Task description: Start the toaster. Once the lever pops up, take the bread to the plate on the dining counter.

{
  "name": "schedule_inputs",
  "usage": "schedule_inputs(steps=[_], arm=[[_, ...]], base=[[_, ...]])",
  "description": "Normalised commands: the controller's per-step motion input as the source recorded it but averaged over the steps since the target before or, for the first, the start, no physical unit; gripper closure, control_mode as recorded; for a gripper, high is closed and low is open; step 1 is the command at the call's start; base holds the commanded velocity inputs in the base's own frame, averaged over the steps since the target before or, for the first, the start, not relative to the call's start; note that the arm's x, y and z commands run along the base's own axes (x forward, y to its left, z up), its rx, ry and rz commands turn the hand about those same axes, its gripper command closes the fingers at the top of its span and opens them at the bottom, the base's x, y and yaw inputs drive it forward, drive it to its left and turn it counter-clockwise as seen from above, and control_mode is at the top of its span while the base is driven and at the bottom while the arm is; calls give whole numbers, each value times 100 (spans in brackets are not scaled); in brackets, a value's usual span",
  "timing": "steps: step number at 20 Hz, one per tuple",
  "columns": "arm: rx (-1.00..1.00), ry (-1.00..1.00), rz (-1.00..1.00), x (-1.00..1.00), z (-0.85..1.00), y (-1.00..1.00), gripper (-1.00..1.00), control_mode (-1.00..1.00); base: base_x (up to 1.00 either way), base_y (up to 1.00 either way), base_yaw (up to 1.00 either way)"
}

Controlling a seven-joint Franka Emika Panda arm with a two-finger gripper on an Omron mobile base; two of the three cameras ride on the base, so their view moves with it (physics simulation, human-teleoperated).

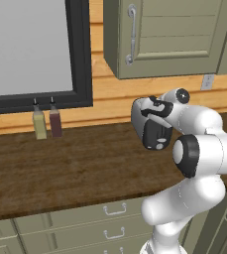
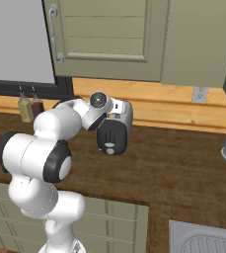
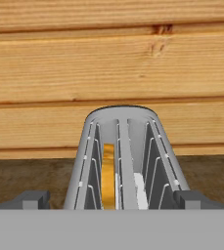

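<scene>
**Gripper poised over the toaster, bread in its left slot**

The toaster point(image 3: 125, 158) is partly hidden behind the arm in both base views; the hand view cuts off its lower body. It has two slots. One slice of bread point(image 3: 108, 176) stands on edge in the left slot, its lower part out of sight. The gripper point(image 3: 111, 199) hangs above with fingers spread wide, grasping nothing. Two bottles point(image 1: 46, 123) stand at the far left of the wood counter point(image 1: 60, 168), against the plank wall point(image 3: 108, 63). A steel sink point(image 2: 203, 239) is cropped at the near right.
</scene>
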Motion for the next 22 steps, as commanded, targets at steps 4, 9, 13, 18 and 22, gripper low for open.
schedule_inputs(steps=[4,9,13,18,22], arm=[[0,0,0,0,0,0,-100,-100],[0,0,0,0,0,0,-100,-100],[0,0,0,0,0,0,-100,-100],[0,0,0,0,0,0,-100,-100],[0,0,0,0,0,0,-100,-100]], base=[[0,0,0],[0,0,0],[0,0,0],[0,0,0],[0,0,0]])
